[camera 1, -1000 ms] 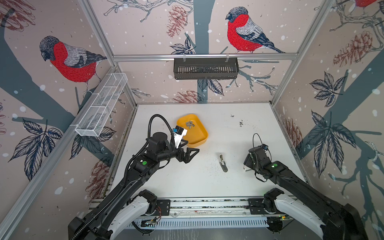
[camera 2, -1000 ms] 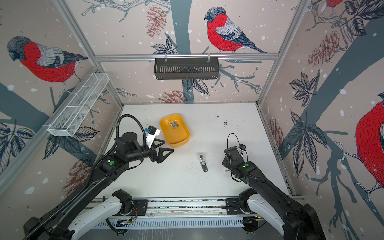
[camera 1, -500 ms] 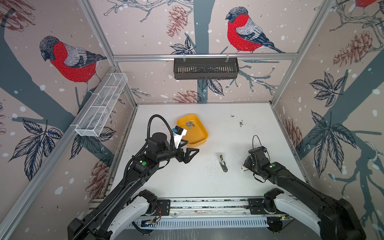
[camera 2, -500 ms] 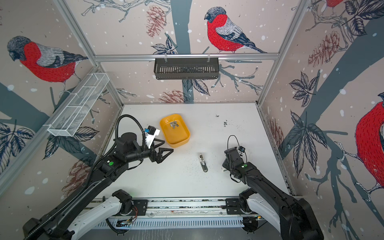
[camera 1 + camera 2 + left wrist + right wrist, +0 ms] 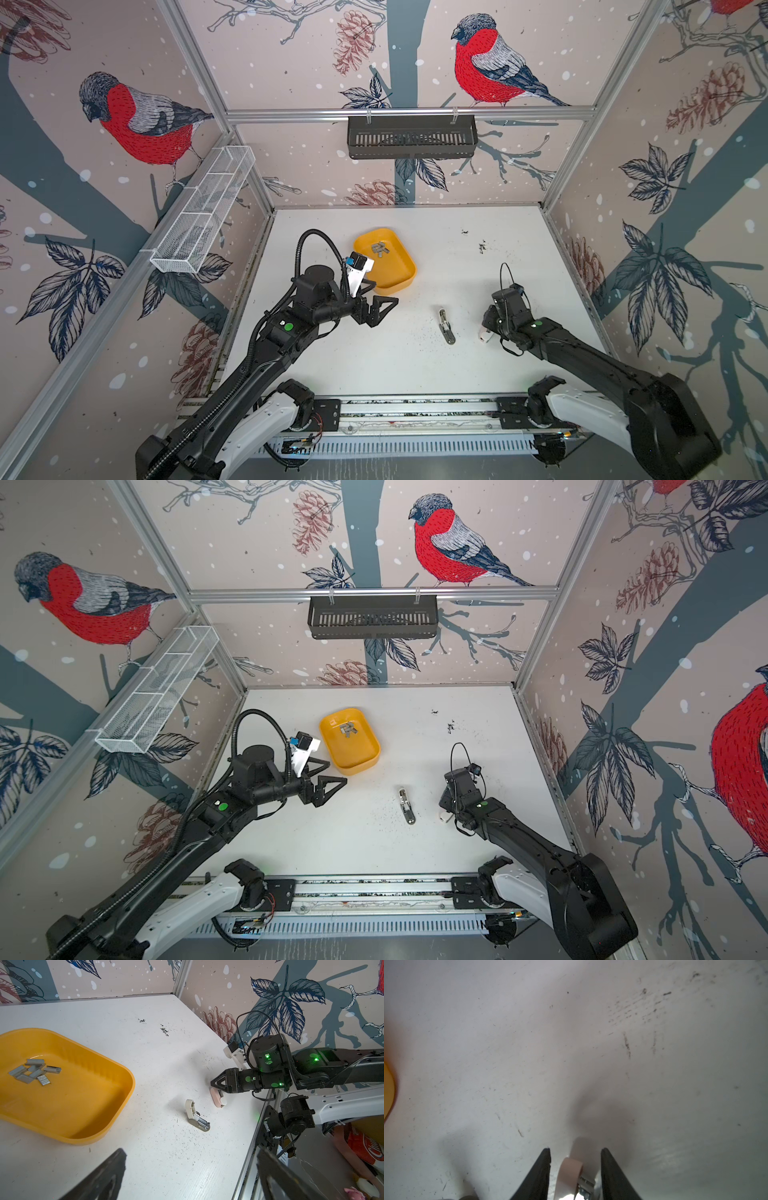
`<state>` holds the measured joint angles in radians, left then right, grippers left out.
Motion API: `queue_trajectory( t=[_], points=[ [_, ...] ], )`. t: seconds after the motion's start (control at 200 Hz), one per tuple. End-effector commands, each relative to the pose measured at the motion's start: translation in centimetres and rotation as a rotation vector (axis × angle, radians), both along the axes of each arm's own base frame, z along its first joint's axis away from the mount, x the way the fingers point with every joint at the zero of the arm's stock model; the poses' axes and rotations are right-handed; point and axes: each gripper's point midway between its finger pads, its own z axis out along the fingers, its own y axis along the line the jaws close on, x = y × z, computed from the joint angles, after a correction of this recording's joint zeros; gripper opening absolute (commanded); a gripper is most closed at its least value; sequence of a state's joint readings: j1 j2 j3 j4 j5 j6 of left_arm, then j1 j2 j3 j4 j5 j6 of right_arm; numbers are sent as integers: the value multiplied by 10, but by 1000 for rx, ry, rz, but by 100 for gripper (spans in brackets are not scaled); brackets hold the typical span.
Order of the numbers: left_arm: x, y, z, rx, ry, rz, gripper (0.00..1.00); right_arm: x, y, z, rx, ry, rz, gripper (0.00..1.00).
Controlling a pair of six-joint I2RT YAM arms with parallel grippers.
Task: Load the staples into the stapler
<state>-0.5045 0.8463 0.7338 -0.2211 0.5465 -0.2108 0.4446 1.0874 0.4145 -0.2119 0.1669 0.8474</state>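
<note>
The staples (image 5: 380, 248) (image 5: 34, 1072) lie as several short silvery strips in a yellow tray (image 5: 399, 278) (image 5: 87, 1118). A mini stapler (image 5: 446, 326) (image 5: 196, 1115) lies opened on the white table, its metal channel bare. A second, pink stapler (image 5: 218, 1099) (image 5: 570, 1174) lies to its right. My right gripper (image 5: 487, 329) (image 5: 576, 1150) is low over this pink stapler with a finger on each side, and a gap shows only at the left finger. My left gripper (image 5: 380, 294) (image 5: 191, 1151) hovers wide open and empty beside the tray's near corner.
A black slotted basket (image 5: 411, 137) hangs on the back wall and a white wire basket (image 5: 203, 212) on the left wall. Dark specks (image 5: 482, 247) dot the table's far right. The metal rail (image 5: 415, 409) runs along the front edge.
The right gripper's fingers have drawn closer together round the pink stapler. The left arm has not moved.
</note>
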Motion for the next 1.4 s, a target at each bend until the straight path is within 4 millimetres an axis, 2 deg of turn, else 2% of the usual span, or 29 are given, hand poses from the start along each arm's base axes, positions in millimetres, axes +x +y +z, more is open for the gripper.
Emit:
queue_trajectory(
  t=[0.0, 0.26, 0.36, 0.48, 0.615, 0.735, 0.841, 1.011, 1.256, 1.396],
  points=[
    [3, 0, 5, -9, -23, 3, 98, 21, 10, 13, 0, -75, 40, 41],
    [2, 0, 5, -10, -23, 2, 98, 48, 32, 25, -10, -124, 116, 41],
    [2, 0, 5, -10, -22, 3, 98, 53, 37, 30, -10, -141, 137, 42],
    [2, 0, 5, -11, -23, 3, 98, 51, 32, 32, -34, -140, 134, 46],
    [2, -1, 5, -12, -24, 0, 98, 38, 18, 34, -63, -121, 102, 49],
    [1, -1, 6, -12, -23, -1, 98, 14, -4, 25, -104, -34, 35, 52],
    [1, -1, 5, -14, -21, -3, 98, -8, -11, 17, -84, 19, 11, 56],
    [0, -1, 7, -16, -23, -5, 98, -25, -3, 6, 2, 42, 33, 59],
    [0, -1, 6, -19, -20, -6, 98, -28, 11, -2, 47, 54, 76, 60],
    [0, -1, 7, -19, -22, -5, 98, -27, 19, -3, 72, 44, 93, 55]
  ],
)
